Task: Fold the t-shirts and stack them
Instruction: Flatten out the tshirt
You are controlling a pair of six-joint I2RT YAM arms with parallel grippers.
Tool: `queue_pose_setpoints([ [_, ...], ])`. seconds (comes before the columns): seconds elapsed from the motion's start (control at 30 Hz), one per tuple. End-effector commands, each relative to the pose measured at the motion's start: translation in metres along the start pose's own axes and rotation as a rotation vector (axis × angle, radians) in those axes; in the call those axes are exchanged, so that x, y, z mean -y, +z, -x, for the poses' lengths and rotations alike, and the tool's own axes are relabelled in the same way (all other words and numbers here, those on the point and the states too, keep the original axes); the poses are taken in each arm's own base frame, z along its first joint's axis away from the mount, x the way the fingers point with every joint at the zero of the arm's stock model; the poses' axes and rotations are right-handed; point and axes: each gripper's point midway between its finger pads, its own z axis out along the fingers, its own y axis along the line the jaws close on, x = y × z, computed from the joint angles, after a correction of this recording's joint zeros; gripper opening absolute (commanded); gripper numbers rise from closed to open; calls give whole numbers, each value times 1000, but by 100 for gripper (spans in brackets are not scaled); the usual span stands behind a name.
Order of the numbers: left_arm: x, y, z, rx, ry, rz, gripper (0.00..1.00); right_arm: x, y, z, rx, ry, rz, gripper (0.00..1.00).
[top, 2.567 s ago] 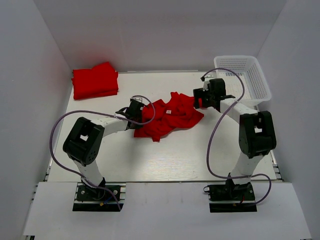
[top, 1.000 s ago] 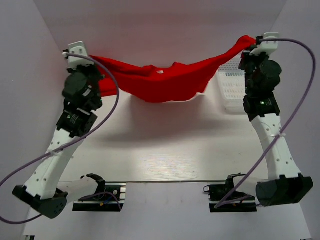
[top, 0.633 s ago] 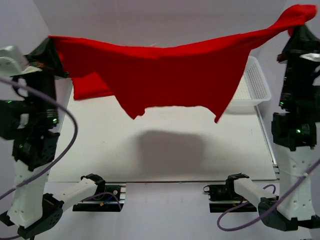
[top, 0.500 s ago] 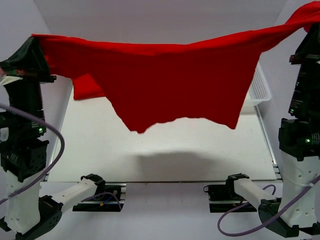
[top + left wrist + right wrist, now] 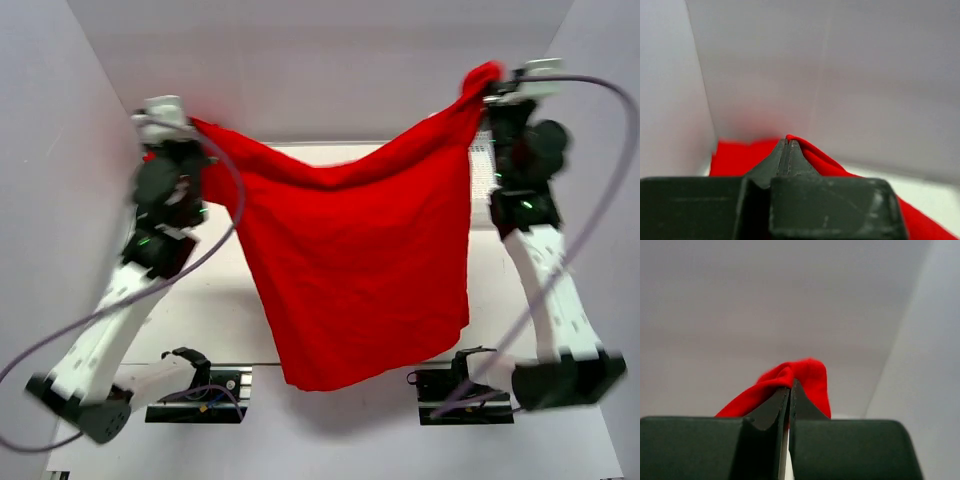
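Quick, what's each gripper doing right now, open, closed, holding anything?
Left gripper: closed, pinching one upper end of the hanging t-shirt.
Right gripper: closed, pinching the t-shirt's other upper end.

White table (image 5: 225, 300); mesh basket (image 5: 481, 168)

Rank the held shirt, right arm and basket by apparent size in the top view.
Largest: shirt, though it hangs close to the camera. Next: right arm. Smallest: basket, mostly hidden behind shirt and arm.

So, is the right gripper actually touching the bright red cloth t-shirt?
Touching. The right wrist view shows the bright red cloth t-shirt pinched between the closed jaws of the right gripper.
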Motion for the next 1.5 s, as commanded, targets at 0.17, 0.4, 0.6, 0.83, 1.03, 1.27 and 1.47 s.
queue_pose_setpoints([
  [0.17, -25, -27, -340, -792, 128, 361, 41, -109, 36, -300, -527, 124, 335, 24],
  [0.4, -5, -18, -383, -972, 144, 278, 100, -152, 39, -348, -699, 180, 530, 90],
  [0.6, 33, 20, -392, -936, 143, 105, 100, -155, 23, -333, -708, 185, 563, 90],
  [0.83, 78, 58, -431, -972, 168, -64, 100, -165, -48, -350, -882, 317, 562, 90],
  [1.03, 86, 82, -484, -1022, 182, -66, 100, -174, -102, -368, -1043, 450, 499, 90],
  [1.27, 60, 77, -532, -1117, 106, -5, 100, -184, -178, -406, -1261, 543, 458, 90],
  [1.47, 42, 32, -532, -1185, 83, -5, 100, -178, -208, -437, -1378, 575, 337, 90],
])
